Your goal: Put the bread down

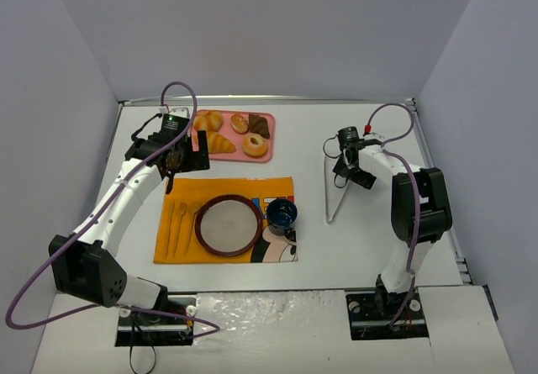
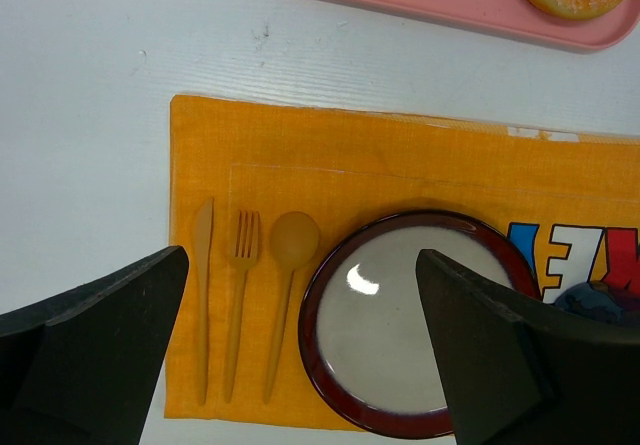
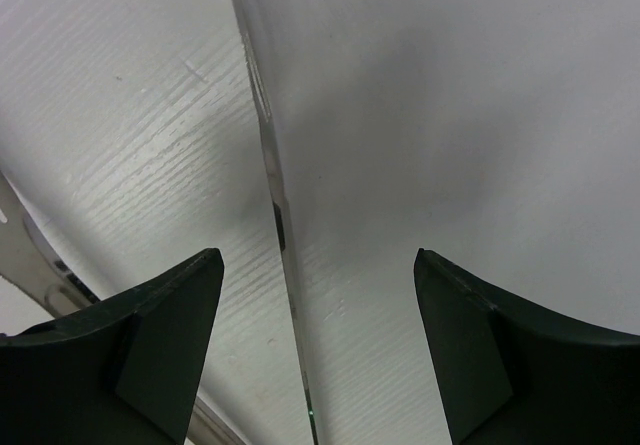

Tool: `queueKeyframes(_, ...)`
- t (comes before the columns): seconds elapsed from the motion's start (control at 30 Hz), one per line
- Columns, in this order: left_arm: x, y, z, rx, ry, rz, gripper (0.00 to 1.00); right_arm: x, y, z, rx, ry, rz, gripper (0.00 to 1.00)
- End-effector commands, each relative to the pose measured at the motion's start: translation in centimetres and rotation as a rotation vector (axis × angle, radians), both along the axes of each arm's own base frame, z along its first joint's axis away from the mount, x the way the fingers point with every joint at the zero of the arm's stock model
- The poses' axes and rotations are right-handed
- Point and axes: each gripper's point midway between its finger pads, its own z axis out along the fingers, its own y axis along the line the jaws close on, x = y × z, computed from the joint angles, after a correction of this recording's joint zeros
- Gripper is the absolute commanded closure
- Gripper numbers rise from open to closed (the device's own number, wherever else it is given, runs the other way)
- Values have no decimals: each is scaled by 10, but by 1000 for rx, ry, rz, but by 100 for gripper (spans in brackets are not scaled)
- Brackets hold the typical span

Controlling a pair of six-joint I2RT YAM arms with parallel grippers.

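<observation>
Well: bread flat on tray, axis unclear.

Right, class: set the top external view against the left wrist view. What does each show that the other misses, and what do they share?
Only the top external view shows the bread that lies towards the far side of the pink tray, and the right hand. Only the left wrist view shows the left hand from the inside, open with nothing between its fingers, and the cutlery plainly as knife, fork and spoon. Both show the pink tray, the orange placemat and the plate.
</observation>
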Motion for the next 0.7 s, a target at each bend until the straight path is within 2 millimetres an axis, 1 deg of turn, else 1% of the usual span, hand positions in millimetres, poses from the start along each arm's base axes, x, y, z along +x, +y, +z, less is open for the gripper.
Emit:
queueKeyframes(0.0, 10, -4, 35, -33, -106, -8, 3, 15, -12, 1, -2, -17, -3, 26)
queueKeyframes(0.17, 10, -3, 35, -25, -105, -7, 3, 27, -13, -6, 24, -10, 10, 26)
queueKeyframes(0.37, 12, -3, 32, -22, -97, -5, 3, 44, -7, -1, 48, -42, 34, 28)
queueKeyframes(0.47, 13, -3, 30, -20, -92, -3, 3, 51, -6, 1, 49, -50, 45, 30)
queueKeyframes(0.67, 13, -3, 26, -17, -83, -1, 3, 53, -5, -4, 58, -39, 45, 46)
